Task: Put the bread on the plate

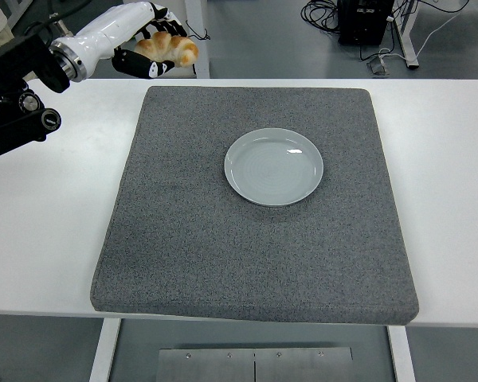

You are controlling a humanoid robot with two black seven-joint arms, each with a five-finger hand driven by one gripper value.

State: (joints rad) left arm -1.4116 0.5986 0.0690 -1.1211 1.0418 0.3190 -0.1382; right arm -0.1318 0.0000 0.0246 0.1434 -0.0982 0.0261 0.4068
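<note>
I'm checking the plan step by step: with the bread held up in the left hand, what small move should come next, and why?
Probably carry the bread rightward and toward the near edge until it is over the plate. The left hand grips it high near the table's far-left side, and the plate sits empty mid-mat.

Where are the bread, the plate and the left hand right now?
bread (169, 49), head view, middle of the crust.
plate (273, 166), head view, bare centre of the dish.
left hand (143, 41), head view, middle of the hand, shut on the bread.
</note>
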